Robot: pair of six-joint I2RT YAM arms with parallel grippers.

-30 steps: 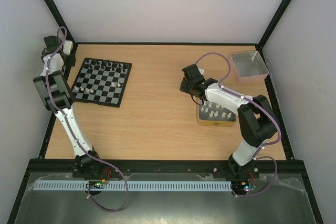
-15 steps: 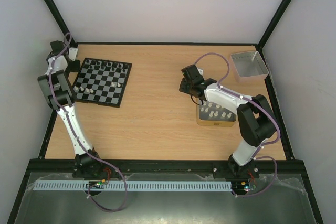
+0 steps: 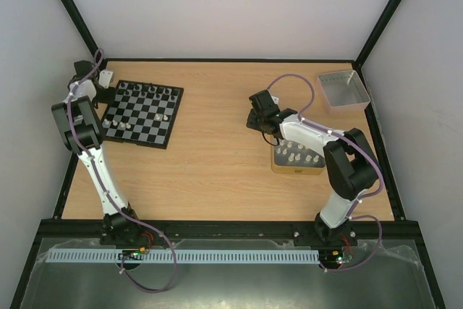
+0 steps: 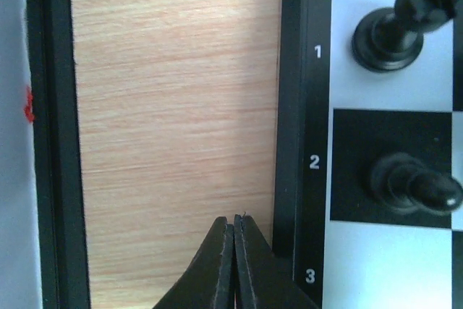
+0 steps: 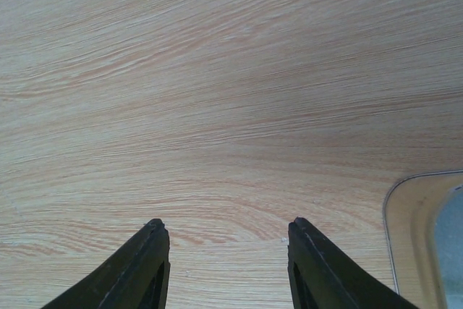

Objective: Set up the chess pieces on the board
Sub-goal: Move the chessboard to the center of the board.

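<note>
The left arm (image 3: 100, 171) rises from its base and stretches far forward on its own side, the upper links folded close together near the wrist. The left gripper (image 4: 235, 219) at its end is fully closed: the two dark fingers (image 4: 215, 255) press against each other (no gap shows in the wrist view), and nothing is between them. The right arm (image 3: 307, 129) goes up from its base, bends at the elbow and reaches toward the middle. The right gripper (image 5: 226, 226) points downward, its fingers (image 5: 148, 265) standing clearly apart, and it holds nothing.
</note>
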